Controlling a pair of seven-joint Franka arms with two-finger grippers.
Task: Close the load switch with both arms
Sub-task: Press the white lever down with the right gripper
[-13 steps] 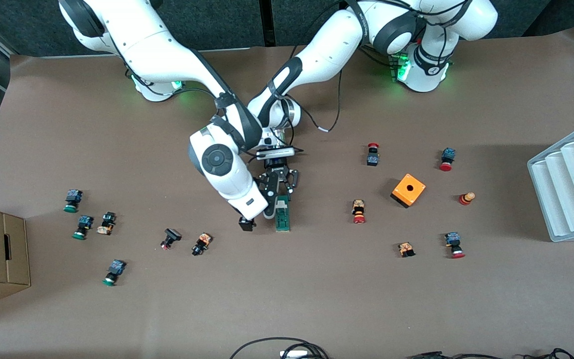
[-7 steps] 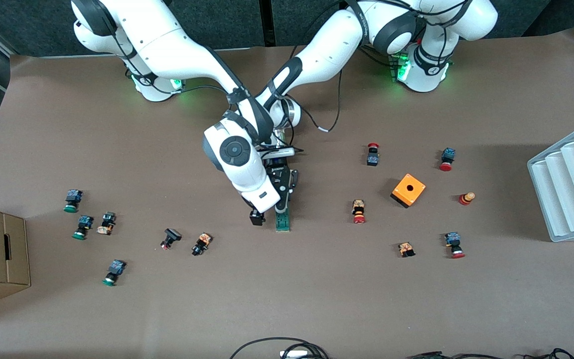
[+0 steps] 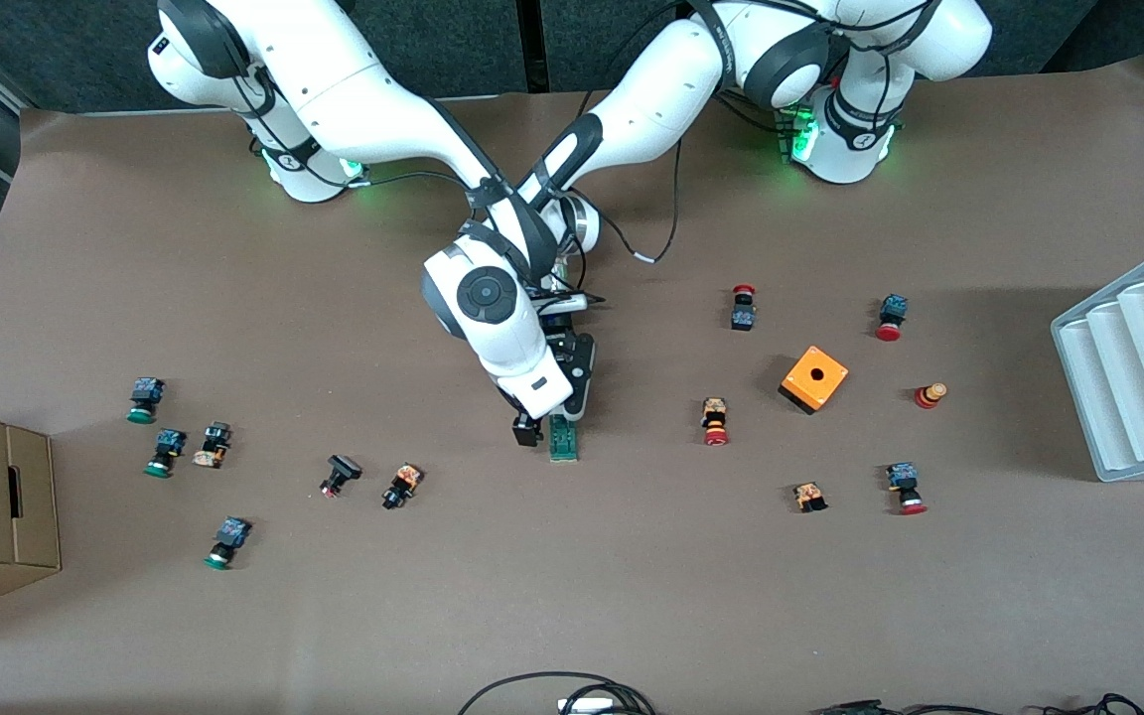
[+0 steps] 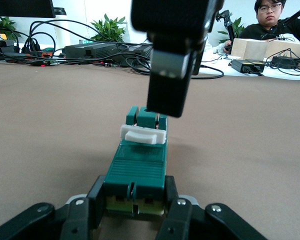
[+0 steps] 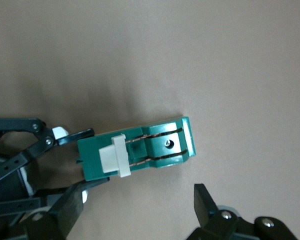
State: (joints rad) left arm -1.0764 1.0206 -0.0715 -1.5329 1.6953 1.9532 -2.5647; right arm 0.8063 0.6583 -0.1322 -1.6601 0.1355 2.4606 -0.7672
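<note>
The left tool (image 4: 134, 210) is clenched on the load switch (image 3: 563, 440); the right tool (image 5: 140, 205), fingers spread, hovers over its white slider (image 5: 113, 156), not yet pushed shut.

My left gripper (image 4: 135, 212) has matt black plastic-looking fingers (image 4: 87, 210) clamping the ribbed green plastic load switch (image 4: 138, 167); its white slider (image 4: 143, 134) looks smooth, maybe slightly glossy. The brown table cover (image 3: 632, 586) is matt, papery.
</note>
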